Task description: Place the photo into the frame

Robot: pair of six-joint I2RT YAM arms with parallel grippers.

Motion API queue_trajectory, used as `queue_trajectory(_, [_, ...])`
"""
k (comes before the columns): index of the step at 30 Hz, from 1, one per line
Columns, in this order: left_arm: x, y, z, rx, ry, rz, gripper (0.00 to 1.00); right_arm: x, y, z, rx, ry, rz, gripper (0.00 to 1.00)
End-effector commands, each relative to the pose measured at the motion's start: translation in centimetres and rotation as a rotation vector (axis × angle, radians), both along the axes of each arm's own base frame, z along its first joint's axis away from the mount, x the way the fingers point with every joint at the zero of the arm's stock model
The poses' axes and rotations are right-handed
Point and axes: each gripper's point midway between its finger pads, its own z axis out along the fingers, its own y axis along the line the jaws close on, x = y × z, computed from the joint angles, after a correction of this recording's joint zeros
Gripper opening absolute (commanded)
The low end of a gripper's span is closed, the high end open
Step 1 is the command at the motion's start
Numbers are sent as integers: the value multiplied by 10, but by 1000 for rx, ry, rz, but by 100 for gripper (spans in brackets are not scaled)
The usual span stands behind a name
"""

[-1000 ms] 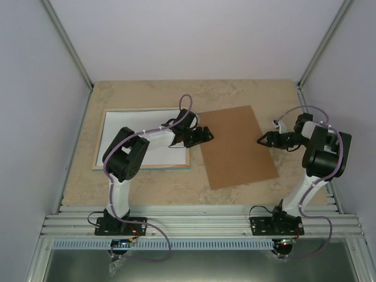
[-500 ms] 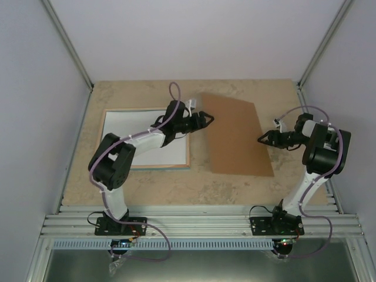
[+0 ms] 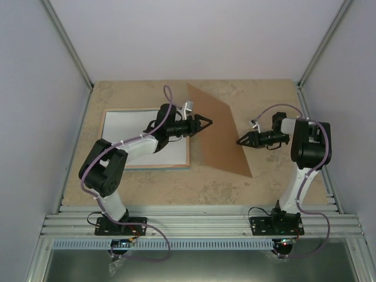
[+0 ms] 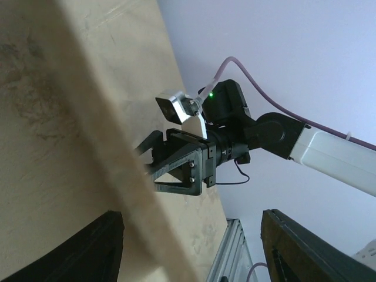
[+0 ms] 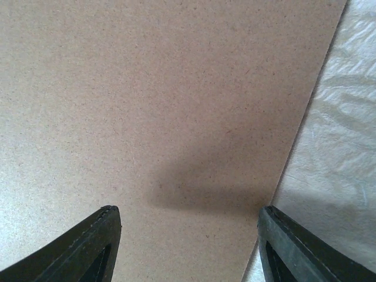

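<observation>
The frame [image 3: 135, 110] lies flat at the left with pale wooden edges up and a white sheet inside. The photo is out of view. The brown backing panel [image 3: 220, 132] stands tilted up on its right edge. My left gripper [image 3: 204, 123] is open at the panel's raised left edge; in the left wrist view [image 4: 192, 215] the blurred panel edge [image 4: 117, 158] crosses between its wide-apart fingers. My right gripper [image 3: 239, 141] is open and faces the panel's right face. In the right wrist view [image 5: 189, 209] the panel [image 5: 164, 106] fills most of the picture. The right gripper also shows in the left wrist view [image 4: 176, 167].
The beige stone-patterned table [image 3: 258, 94] is walled in by white panels at the back and sides. Metal rails [image 3: 194, 220] run along the near edge by the arm bases.
The backing panel has gone from lying flat to standing steeply, its left edge raised by my left gripper. My right gripper has moved left towards the panel.
</observation>
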Motion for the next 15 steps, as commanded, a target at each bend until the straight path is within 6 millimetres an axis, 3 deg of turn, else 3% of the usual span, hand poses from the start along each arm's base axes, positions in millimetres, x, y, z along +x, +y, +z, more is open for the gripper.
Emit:
queue_trajectory(1, [4, 2, 0, -6, 19, 8, 63, -25, 6, -36, -52, 133, 26, 65])
queue_trajectory(6, [15, 30, -10, 118, 18, 87, 39, -21, 2, -35, -88, 107, 27, 65])
queue_trajectory(9, [18, 35, -4, 229, -65, 64, 29, -12, -4, -27, -105, 63, 14, 68])
queue_trajectory(15, [26, 34, 28, 331, -230, 0, 15, 26, -37, 28, -80, -108, -91, 79])
